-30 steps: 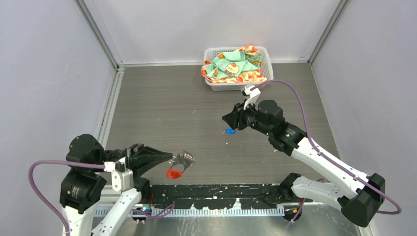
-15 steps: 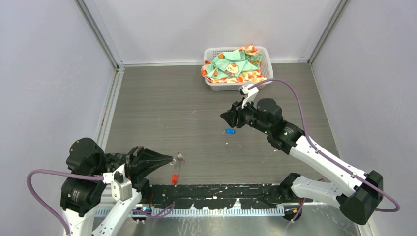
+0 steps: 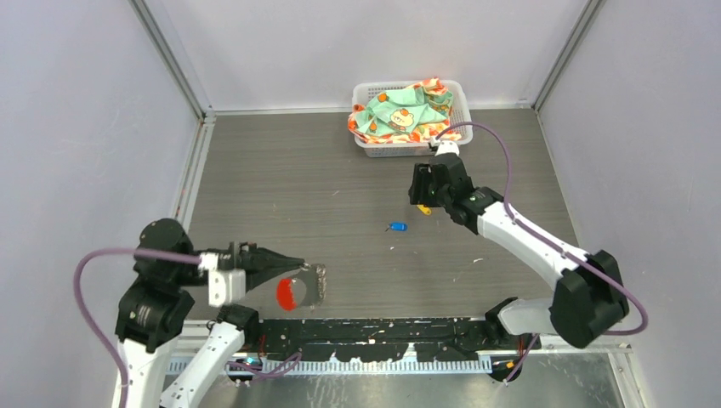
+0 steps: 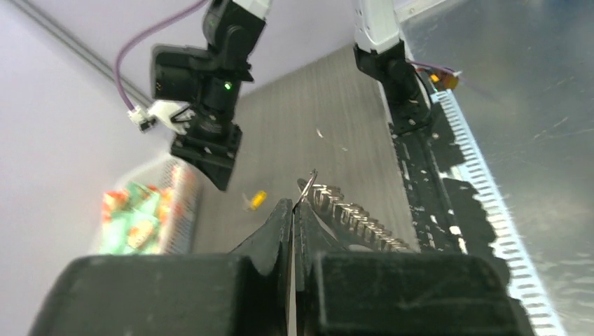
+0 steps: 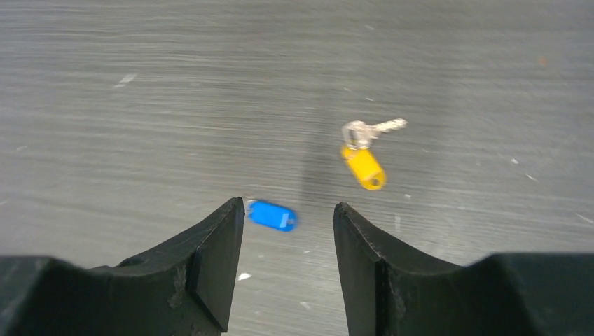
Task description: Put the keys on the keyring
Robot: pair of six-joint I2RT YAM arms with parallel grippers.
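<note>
One grey desk (image 3: 281,187) beneath everything. At its far edge, well apart from the work, white basket (image 3: 463,98) heaped with patterned cloth (image 3: 400,115), no part of this job by the look of it. Near the front edge, left claw (image 3: 299,264) pinched together on the keyring (image 3: 316,276), held sideways and seemingly off the desk, red tag (image 3: 287,293) hanging below; probably presented so for threading. Further back, right claw (image 5: 288,205) spread apart and empty, poised over both keys, likely lining up a pick. Flat on the desk below: yellow-tagged key (image 5: 363,166) just beyond the jaws, blue-tagged key (image 5: 273,215) showing between them. Neither yet on the ring.
</note>
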